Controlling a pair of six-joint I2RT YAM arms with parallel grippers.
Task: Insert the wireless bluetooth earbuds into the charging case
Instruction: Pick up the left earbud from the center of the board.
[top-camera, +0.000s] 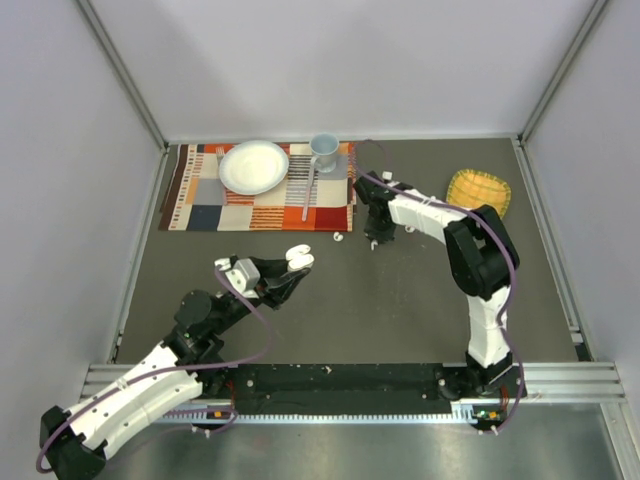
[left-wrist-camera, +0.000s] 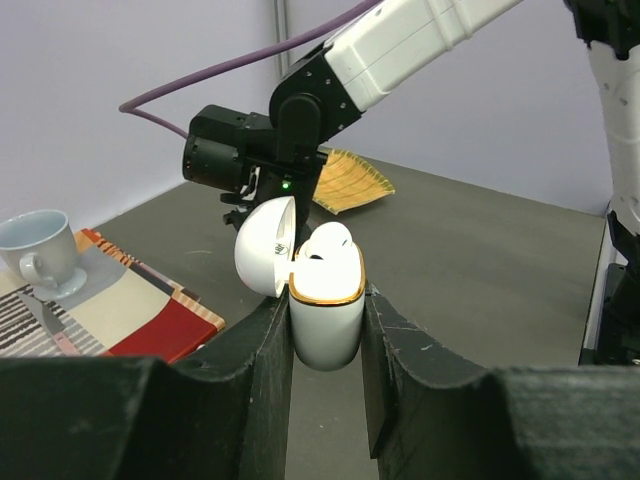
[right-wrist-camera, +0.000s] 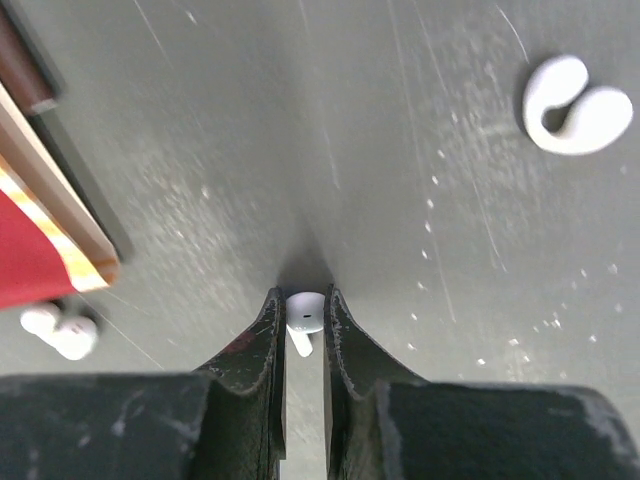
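At the left, the left gripper (left-wrist-camera: 322, 300) was clamped on the charging case (left-wrist-camera: 326, 335) – upright between its fingers, lid swung open, raised off the table (top-camera: 400, 300). Further right, near the mat (top-camera: 255, 190), the right gripper (right-wrist-camera: 303, 305) pointed down at the table, its fingers closed on an earbud (right-wrist-camera: 305, 312) – pinched at their tips. A second earbud (right-wrist-camera: 62, 334) lay apart, beside the mat's edge.

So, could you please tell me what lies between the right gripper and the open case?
In the top view, only bare table and one loose earbud near the mat separate the right gripper from the case.
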